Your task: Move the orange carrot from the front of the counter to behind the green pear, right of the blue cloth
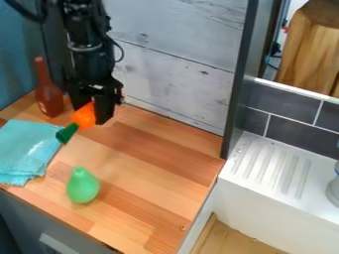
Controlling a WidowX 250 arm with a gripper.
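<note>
The hand point(90, 110) hung over the rear of the bench point(149, 163), its fingers parted by about the width of the carrot-like toy point(83, 117) and closed on its orange body. That grip left the green end point(66, 133) free, slanting down and out toward the view's left. Gripping the thicker part probably made for a steadier hold than the green tip would have. Whether the tip touched anything below was hard to tell.

The toy itself was bright orange where it showed between the fingers, narrowing toward a dark green end that widened again.

Just beside that end lay a light blue cloth point(25, 149), folded in layers, perhaps to keep it compact at the bench's edge. Behind it a reddish-brown bottle point(49, 94) stood near the back corner, likely out of the way there. Nearer the front edge, apart from the cloth, was a smooth, pale green pear point(83, 186), its narrow end toward the wall point(179, 69). Beyond the bench, to the view's right, was a white sink unit point(285, 198) with a grooved top.
</note>
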